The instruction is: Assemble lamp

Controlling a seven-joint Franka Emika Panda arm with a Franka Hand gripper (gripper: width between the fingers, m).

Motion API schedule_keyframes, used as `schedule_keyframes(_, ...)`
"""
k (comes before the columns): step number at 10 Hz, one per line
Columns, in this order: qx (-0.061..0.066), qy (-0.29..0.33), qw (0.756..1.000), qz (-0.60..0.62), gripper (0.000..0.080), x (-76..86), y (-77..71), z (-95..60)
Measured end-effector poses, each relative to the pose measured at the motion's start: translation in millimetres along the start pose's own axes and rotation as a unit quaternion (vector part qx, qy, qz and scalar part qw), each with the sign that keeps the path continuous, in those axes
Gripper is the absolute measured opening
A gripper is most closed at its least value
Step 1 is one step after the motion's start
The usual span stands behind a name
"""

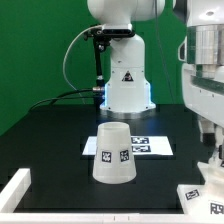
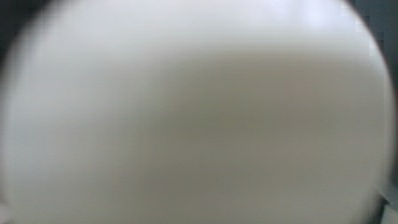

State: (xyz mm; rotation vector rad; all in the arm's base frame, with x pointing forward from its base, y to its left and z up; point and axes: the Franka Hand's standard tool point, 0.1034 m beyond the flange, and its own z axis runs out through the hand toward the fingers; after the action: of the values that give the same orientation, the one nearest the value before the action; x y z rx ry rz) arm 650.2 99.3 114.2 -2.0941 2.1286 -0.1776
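Note:
The white cone-shaped lamp shade [image 1: 112, 153] stands wide end down in the middle of the black table, with tags on its side. A small white tagged part [image 1: 192, 192], which looks like the lamp base, sits at the exterior view's lower right corner, partly cut off. My gripper [image 1: 214, 152] hangs low at the exterior view's right edge, just above that part, mostly out of frame. A blurred white rounded surface [image 2: 187, 110] fills the wrist view very close to the camera. It may be the bulb. My fingers do not show there.
The marker board [image 1: 145, 146] lies flat behind the shade. The robot's white pedestal [image 1: 128, 82] with cables stands at the back. A white rail [image 1: 14, 190] lies at the exterior view's front left. The arm's upper links [image 1: 204, 60] rise along the right.

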Motion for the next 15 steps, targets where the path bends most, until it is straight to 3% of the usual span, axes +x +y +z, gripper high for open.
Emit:
schedule_keyframes(1, 0.022, -0.001, 0.999, 0.026, 0.0526, 0.6, 0.6, 2.1)
schedule_keyframes(2, 0.012, -0.002, 1.0, 0.025, 0.0535, 0.0, 3.2, 2.9)
schedule_keyframes(3, 0.013, -0.002, 1.0, 0.025, 0.0535, 0.1, 2.8, 2.8)
schedule_keyframes(4, 0.013, -0.002, 1.0, 0.025, 0.066, 0.1, 3.0, 3.2)
schedule_keyframes(5, 0.013, -0.002, 1.0, 0.025, 0.0693, 0.1, 3.1, 3.3)
schedule_keyframes(6, 0.012, -0.002, 1.0, 0.024, 0.0693, 0.1, 3.2, 3.2)
schedule_keyframes(7, 0.002, -0.004, 1.0, 0.001, 0.0698, -0.3, 4.0, 0.8)
schedule_keyframes(11, 0.016, -0.002, 0.994, -0.105, 0.0699, 18.3, -6.9, -12.2)
schedule_keyframes(13, 0.008, -0.006, 0.99, -0.14, 0.0699, 10.1, -6.2, -20.8)
schedule_keyframes(15, 0.003, 0.005, 0.97, -0.245, 0.0699, -4.4, -2.7, -22.6)
